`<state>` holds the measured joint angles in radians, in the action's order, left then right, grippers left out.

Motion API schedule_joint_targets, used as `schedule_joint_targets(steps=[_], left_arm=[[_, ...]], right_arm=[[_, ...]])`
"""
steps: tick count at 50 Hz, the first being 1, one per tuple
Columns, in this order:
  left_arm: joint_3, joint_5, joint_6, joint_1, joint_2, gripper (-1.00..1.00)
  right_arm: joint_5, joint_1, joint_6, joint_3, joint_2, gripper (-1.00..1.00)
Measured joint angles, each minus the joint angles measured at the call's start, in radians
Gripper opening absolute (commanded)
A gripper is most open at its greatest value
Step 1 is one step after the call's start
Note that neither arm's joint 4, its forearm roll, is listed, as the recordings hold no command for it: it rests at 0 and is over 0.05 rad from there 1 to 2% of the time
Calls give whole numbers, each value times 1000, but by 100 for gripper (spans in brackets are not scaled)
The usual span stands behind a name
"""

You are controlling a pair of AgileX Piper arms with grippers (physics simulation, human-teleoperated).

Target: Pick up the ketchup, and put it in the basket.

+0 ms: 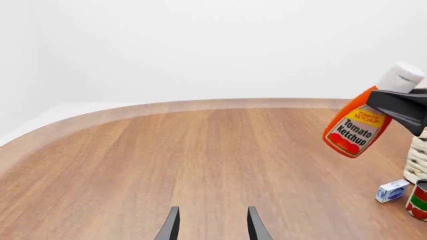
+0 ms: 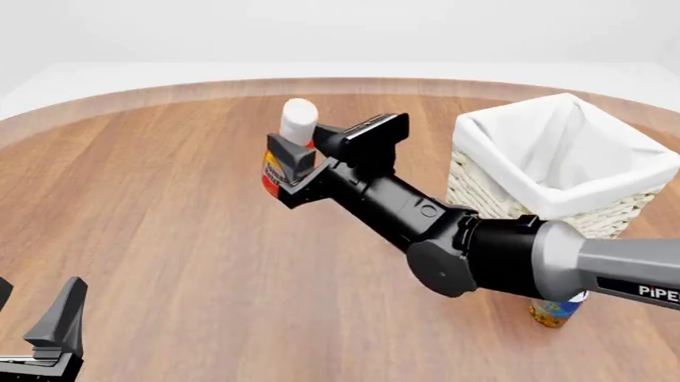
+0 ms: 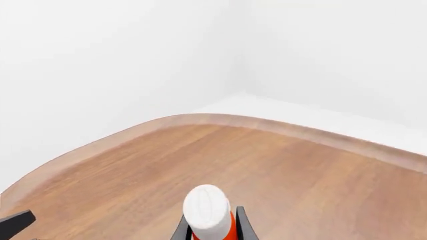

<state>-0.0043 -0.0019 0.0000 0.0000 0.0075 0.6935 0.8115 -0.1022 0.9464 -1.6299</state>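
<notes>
The ketchup (image 2: 298,119), a red-orange bottle with a white cap, hangs above the table with my right gripper (image 2: 302,151) shut on its body. In the left wrist view the ketchup (image 1: 357,122) is tilted, and the right gripper's black finger (image 1: 400,107) crosses its neck. The right wrist view shows the ketchup cap (image 3: 207,206) between my right gripper (image 3: 210,227) fingers. The basket (image 2: 483,191), cream wicker with white lining, stands to the right of the bottle. My left gripper (image 2: 43,334) stays open and empty at the near left, and its fingers (image 1: 172,225) frame bare wood.
A blue-and-orange can (image 2: 552,312) stands near the basket's front, partly behind my right arm. The left wrist view shows a small white-and-blue box (image 1: 391,190) and a red-and-green can (image 1: 419,200) beside the basket's wicker wall (image 1: 419,160).
</notes>
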Motion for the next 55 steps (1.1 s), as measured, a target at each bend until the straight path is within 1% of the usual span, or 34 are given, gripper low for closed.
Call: schedule_joint_targets(steps=[16,22,36,47,55], left_arm=[[0,0,0,0,0,100],[0,0,0,0,0,100],[0,0,0,0,0,100],[0,0,0,0,0,100],[0,0,0,0,0,100]], right_arm=[[34,-115,38,-77,100,-100],[45,-163,44,-109,139,-100],[94,-303,40,-207,257,-100],[117,-425,22,-272,347,-100],[125,-509,19,-313,406,-100]])
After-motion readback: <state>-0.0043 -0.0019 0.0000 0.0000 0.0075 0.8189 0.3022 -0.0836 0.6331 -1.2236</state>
